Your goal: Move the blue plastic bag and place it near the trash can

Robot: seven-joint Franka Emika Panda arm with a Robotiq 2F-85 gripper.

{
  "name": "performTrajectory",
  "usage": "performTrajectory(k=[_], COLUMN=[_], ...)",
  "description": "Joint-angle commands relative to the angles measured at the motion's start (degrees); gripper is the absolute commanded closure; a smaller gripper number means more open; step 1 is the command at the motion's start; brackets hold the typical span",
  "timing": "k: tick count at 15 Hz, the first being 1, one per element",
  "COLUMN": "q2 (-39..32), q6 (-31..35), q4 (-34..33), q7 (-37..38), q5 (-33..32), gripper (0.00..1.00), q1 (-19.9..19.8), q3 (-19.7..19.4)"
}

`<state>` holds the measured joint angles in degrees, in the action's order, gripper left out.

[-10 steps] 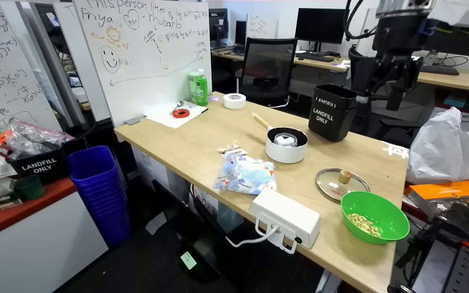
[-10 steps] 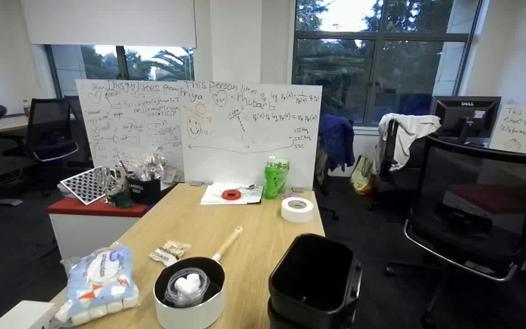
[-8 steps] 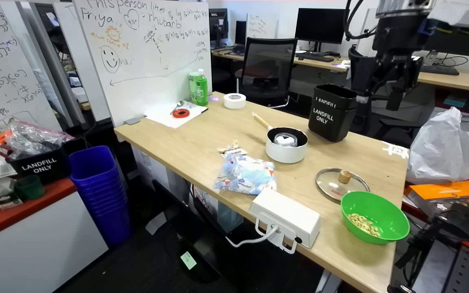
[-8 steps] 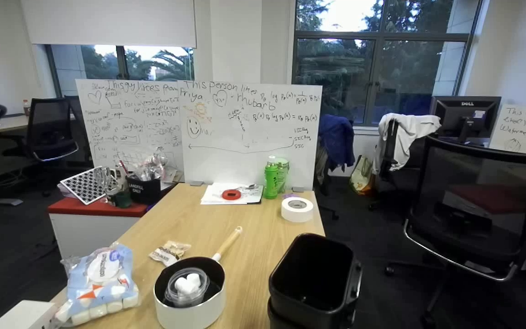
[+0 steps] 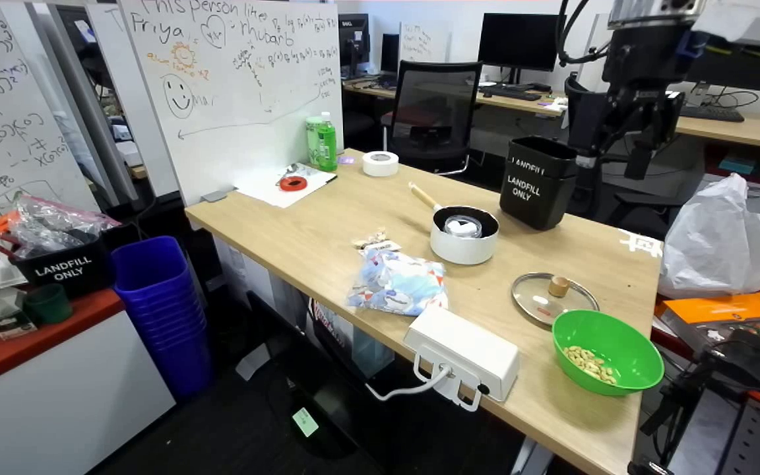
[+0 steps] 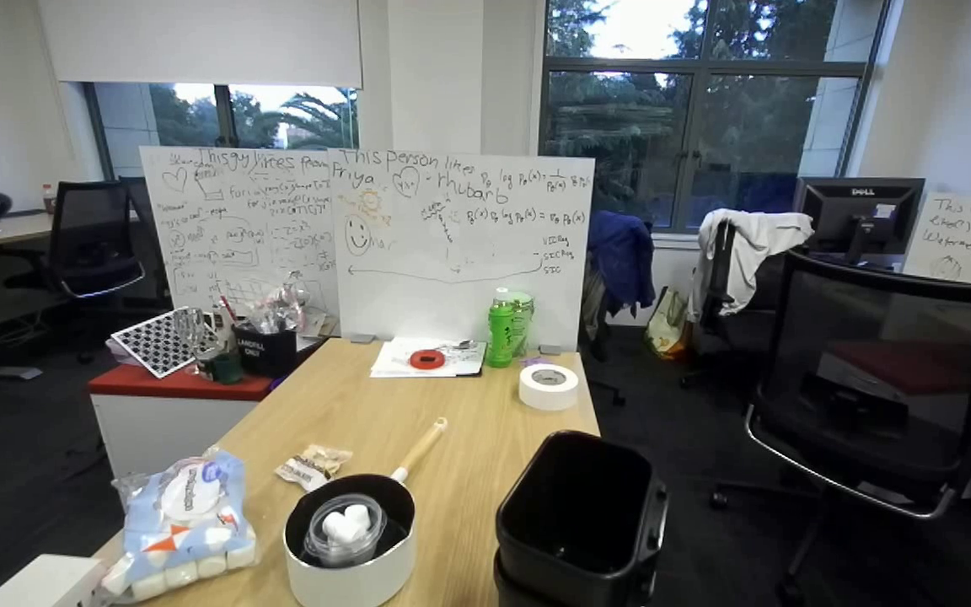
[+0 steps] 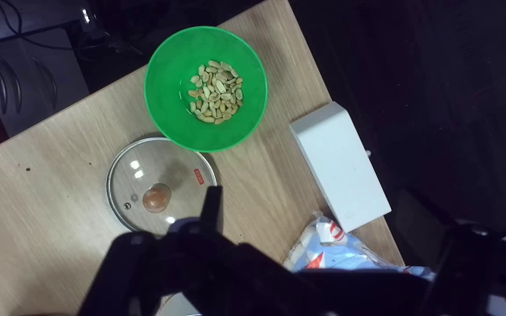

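Gripper (image 5: 613, 166): fingers (image 7: 213, 204) wide apart, pointing down, raised well above the table (image 5: 327, 224). Below, in the wrist view: bowl (image 7: 165, 96), green, nuts (image 7: 215, 94) inside; lid (image 7: 174, 188), glass, lying flat, its edge partly overlapped by the bowl's rim; box (image 7: 341, 166), white, at the table edge.

Bag (image 5: 400, 284), the task item: on the table, well apart from the gripper, one end up against the box; contact between the two hard to tell. Blue, white and orange print; in an exterior view, marshmallows (image 6: 190, 573) show through its lower end. Packet (image 6: 314, 465), small, near the bag.

Pot (image 5: 464, 251): between bag and bin (image 5: 532, 191). Holds a clear tub (image 6: 342, 554) with white lumps. Handle points toward the whiteboard end.

Bin: black, upright on the table, lettered LANDFILL ONLY. Bag and bin well apart, pot in the gap.

Whiteboard (image 5: 248, 99) end: tape (image 5: 380, 165), white; papers (image 5: 264, 188), red ring (image 5: 293, 184) on top; bottle (image 5: 327, 146), green, upright.

Off table: second bin (image 5: 66, 267), same lettering, on a red-topped cabinet (image 5: 43, 396); blue bins (image 5: 162, 310), stacked, just beside the cabinet.
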<state>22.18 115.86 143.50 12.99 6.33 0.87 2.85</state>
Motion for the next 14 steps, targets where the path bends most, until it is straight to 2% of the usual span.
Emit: performTrajectory(k=[1, 7, 11, 12, 13, 14], q2=[-2.43, -11.07, -19.51, -22.02, -18.07, -19.66], q6=[2.21, 5.93, 11.52, 12.86, 11.98, 12.39], q4=[-1.09, -5.14, -10.11, -12.13, -8.70, -9.76], q7=[1.62, 0.31, 6.52, 11.71, 6.57, 7.54], q5=[0.43, 0.41, -2.04, -3.03, -1.53, -1.79], gripper=[0.00, 0.00, 0.00, 0.00, 0.00, 0.00], q1=[0.58, 4.36, 4.98, 4.90, 5.45, 5.57], q3=[1.61, 4.51, 6.09, 6.31, 5.60, 5.55])
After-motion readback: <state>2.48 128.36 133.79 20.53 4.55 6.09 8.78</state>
